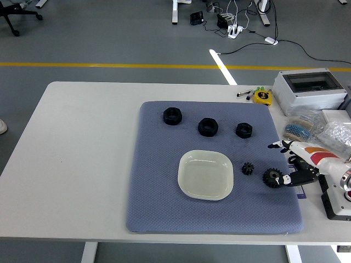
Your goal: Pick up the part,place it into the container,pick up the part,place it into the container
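On a blue-grey mat sits a pale square dish, empty. Two black gears lie to its right: a small gear and a larger gear. Three black hex nuts stand in a row farther back: left nut, middle nut, right nut. My right hand comes in from the right edge, fingers spread, with one fingertip right beside the larger gear and another finger stretched out above. It holds nothing. My left hand is out of view.
A grey electrical box stands at the back right. Near it lie a yellow tape measure, plastic bags of small parts and a device with a red button. The white table stretches left of the mat.
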